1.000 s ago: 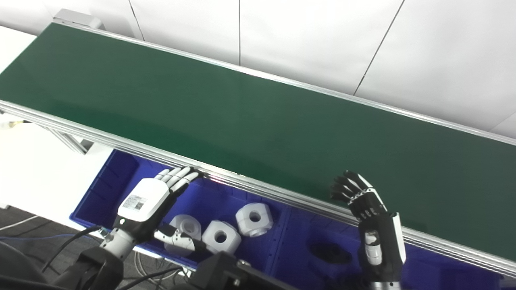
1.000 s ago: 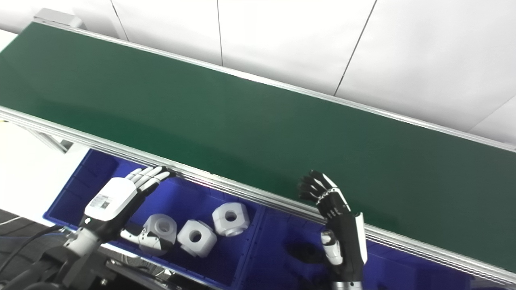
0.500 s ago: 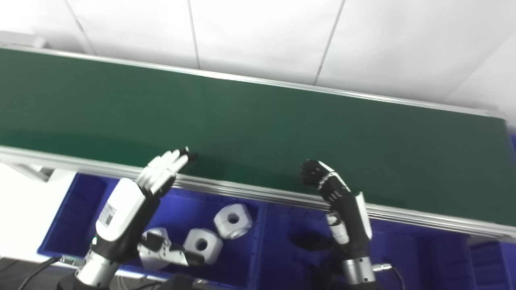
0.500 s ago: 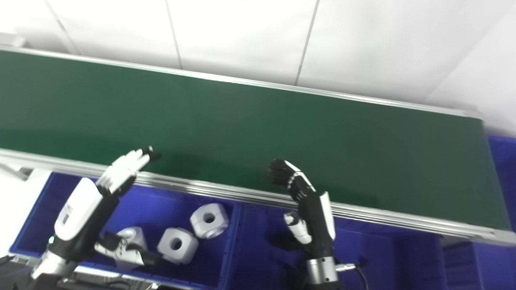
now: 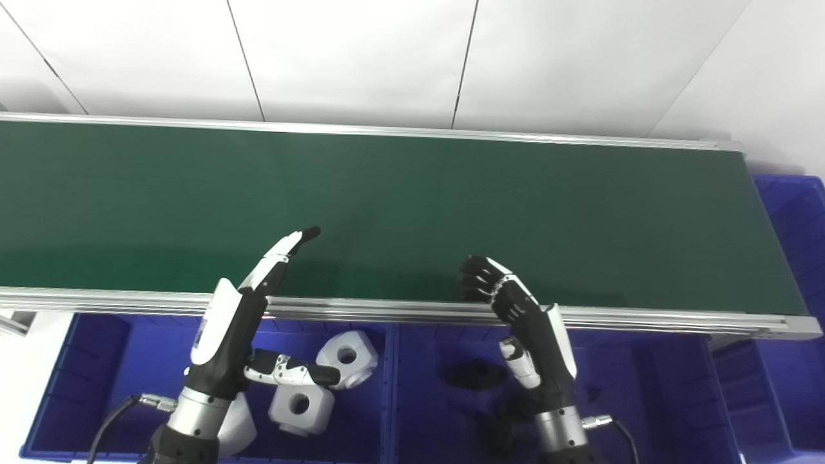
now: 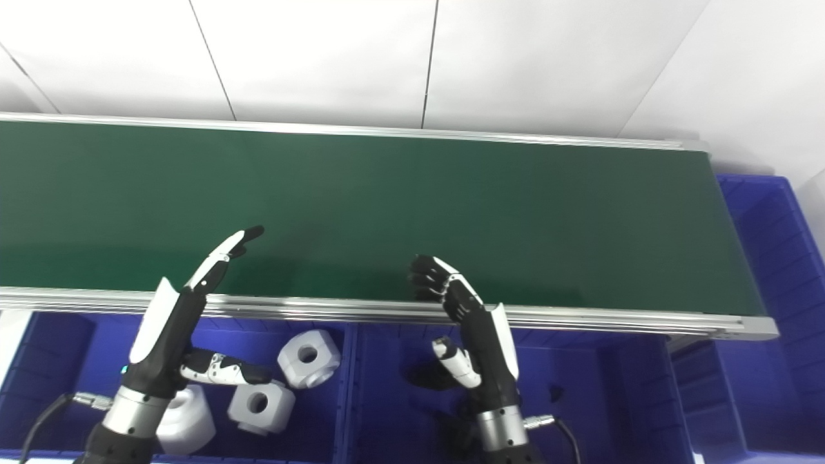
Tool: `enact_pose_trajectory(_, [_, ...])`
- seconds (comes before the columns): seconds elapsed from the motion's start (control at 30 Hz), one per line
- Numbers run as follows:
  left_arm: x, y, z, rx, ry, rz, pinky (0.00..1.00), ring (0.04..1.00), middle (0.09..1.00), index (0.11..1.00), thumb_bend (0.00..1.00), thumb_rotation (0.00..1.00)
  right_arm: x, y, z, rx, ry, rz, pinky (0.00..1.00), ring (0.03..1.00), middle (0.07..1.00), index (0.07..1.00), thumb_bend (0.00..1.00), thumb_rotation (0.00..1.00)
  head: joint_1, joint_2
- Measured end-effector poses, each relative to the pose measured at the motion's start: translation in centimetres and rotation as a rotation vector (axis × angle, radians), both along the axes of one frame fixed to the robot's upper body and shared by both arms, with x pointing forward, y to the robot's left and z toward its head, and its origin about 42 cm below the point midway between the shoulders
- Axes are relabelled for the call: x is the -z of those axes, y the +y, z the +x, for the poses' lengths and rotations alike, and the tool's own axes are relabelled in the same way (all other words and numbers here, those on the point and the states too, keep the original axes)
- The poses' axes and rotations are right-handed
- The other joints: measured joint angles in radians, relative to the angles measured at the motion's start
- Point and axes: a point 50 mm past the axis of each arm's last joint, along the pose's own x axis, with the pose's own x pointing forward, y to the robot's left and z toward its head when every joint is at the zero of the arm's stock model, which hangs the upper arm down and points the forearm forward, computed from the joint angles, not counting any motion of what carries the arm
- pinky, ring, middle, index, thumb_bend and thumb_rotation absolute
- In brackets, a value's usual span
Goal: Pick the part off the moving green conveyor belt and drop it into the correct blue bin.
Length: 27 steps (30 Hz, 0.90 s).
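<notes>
Belt (image 5: pixel 412 206) bare, left hand open and right hand half-curled, holding nothing

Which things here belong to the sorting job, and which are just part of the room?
Belongs to the job:
green belt, bare of parts right now
left bin holding white parts
middle bin holding dark parts
left hand, open, and right hand, half-curled, both holding nothing

Just there:
white wall
cable
blue bin past the belt's end
</notes>
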Motion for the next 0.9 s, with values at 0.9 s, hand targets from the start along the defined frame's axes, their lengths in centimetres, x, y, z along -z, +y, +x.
enact_pose_trajectory(0.9, [1.0, -2.4, 1.1, 0.152, 0.129, -0.153, 0.88, 0.898, 0.877, 0.871, 0.94, 0.79, -0.2, 1.1, 0.2, 0.014, -0.011, -0.009, 0.68, 0.741, 0.776, 0.788, 0.88, 0.91, -0.212, 0.029])
